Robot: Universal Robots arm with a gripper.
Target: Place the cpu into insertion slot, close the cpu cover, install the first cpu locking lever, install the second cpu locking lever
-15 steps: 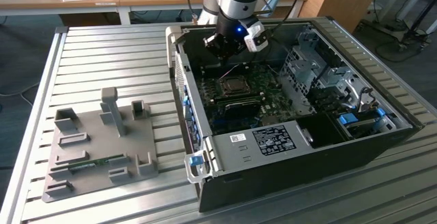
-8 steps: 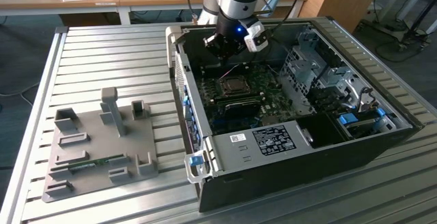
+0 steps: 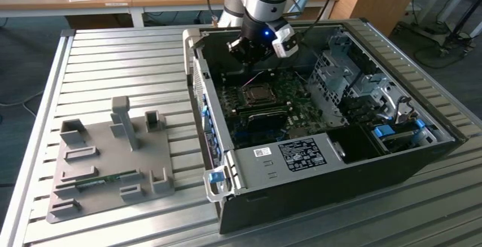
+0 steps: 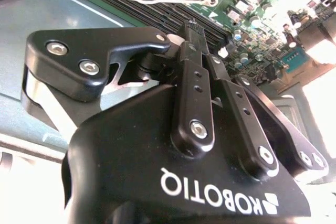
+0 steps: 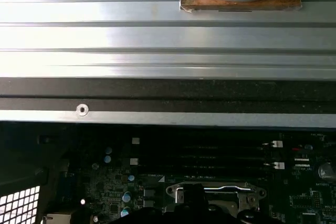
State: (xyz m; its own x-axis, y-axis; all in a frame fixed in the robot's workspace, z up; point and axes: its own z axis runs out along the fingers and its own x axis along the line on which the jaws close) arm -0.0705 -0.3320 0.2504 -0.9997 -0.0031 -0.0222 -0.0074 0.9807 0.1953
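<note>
**Clerk:** Condition of the claw?

**Inspector:** The claw [image 4: 190,29] is made of matte black jointed links with bright screw heads. Its fingertips are drawn together, closed. It hangs inside the open case [image 3: 324,185], a box of black and grey sheet metal.

**Clerk:** And the task's parts?

**Inspector:** Beneath the claw is the insertion slot [image 3: 260,93], a small dark square with a silver metal rim, set in the green motherboard [image 3: 305,109]. The cpu cover [image 5: 220,186], a thin silver frame, lies at the slot just below the tips. Whether the cpu is seated there, I cannot tell.

**Clerk:** Further out?

**Inspector:** Just beside the slot run long, narrow black memory slots [image 5: 220,153]. Around the case is the table [image 3: 121,55], made of ribbed aluminium slats. Well away from the claw stands a grey moulded fixture [image 3: 105,162] with upright posts.
</note>
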